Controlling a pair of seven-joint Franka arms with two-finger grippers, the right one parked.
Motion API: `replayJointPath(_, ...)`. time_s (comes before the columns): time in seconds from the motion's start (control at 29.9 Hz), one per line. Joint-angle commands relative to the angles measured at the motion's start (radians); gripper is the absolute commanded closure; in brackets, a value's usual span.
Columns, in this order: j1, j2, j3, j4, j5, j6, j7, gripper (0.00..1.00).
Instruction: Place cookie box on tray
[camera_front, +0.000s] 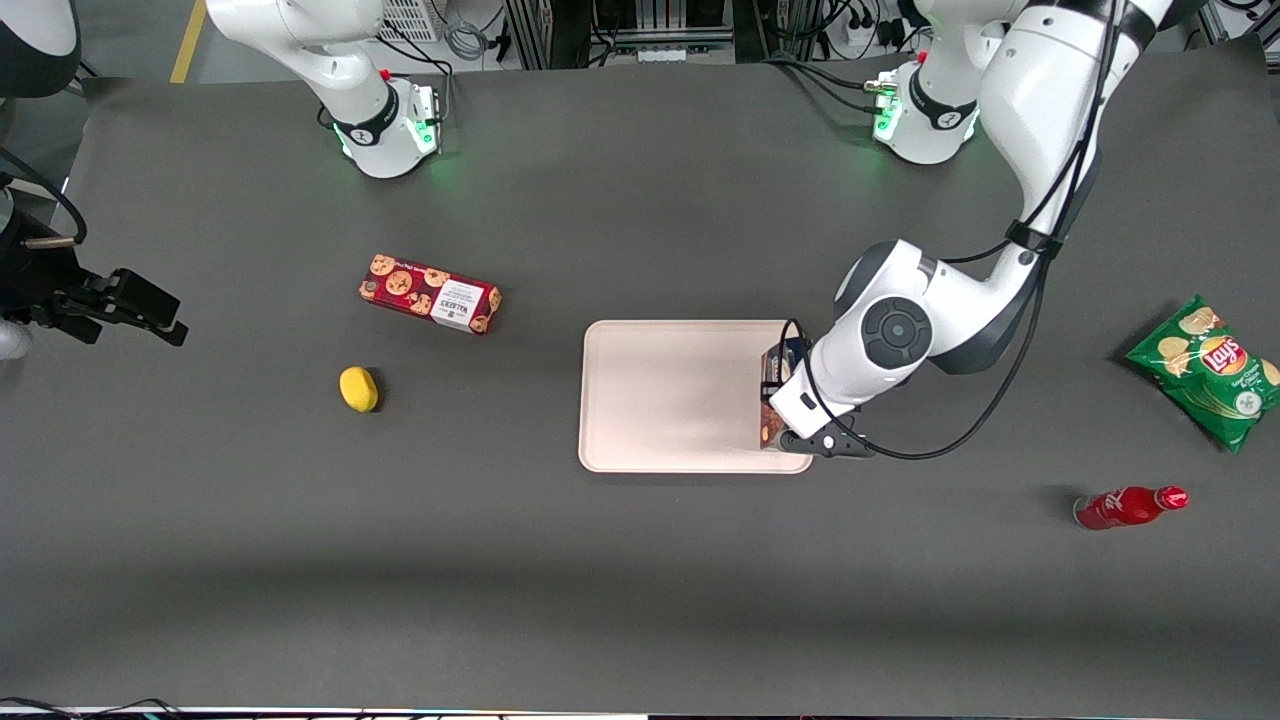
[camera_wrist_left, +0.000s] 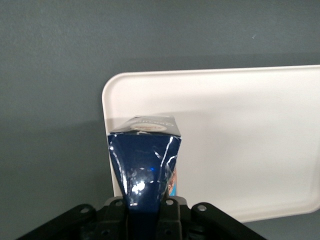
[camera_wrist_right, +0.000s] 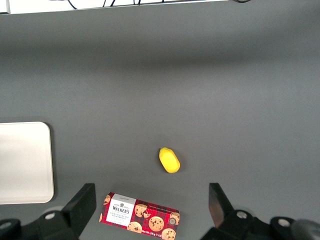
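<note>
The cookie box (camera_front: 770, 395), a dark navy carton, is held upright over the edge of the tray (camera_front: 670, 395) that lies toward the working arm's end of the table. My left gripper (camera_front: 786, 415) is shut on it. In the left wrist view the cookie box (camera_wrist_left: 145, 160) narrows where the gripper (camera_wrist_left: 145, 212) squeezes its sides, and its free end lies over the left side of the cream tray (camera_wrist_left: 240, 140). I cannot tell whether the box touches the tray. The rest of the tray is bare.
A longer red cookie box (camera_front: 430, 293) and a yellow lemon (camera_front: 358, 388) lie toward the parked arm's end. A green chips bag (camera_front: 1210, 365) and a red bottle (camera_front: 1130, 505) lie toward the working arm's end, the bottle nearer the front camera.
</note>
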Motion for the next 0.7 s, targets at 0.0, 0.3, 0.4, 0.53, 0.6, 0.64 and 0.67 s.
replayJointPath(0.0, 0.004, -0.011, 0.002, -0.038, 0.037, 0.047, -0.028, 1.0)
replayJointPath(0.3, 0.004, -0.011, 0.013, -0.038, 0.063, 0.035, -0.029, 0.0)
replayJointPath(0.4, 0.004, -0.018, 0.011, -0.033, 0.066, 0.024, -0.031, 0.0)
replayJointPath(0.53, 0.004, -0.047, 0.011, -0.021, 0.066, -0.022, -0.029, 0.0)
replayJointPath(0.6, 0.006, -0.075, 0.011, 0.0, 0.066, -0.068, -0.031, 0.0)
replayJointPath(0.64, 0.006, -0.09, 0.011, 0.013, 0.064, -0.099, -0.031, 0.0)
replayJointPath(0.67, 0.006, -0.106, 0.01, 0.025, 0.063, -0.134, -0.031, 0.0)
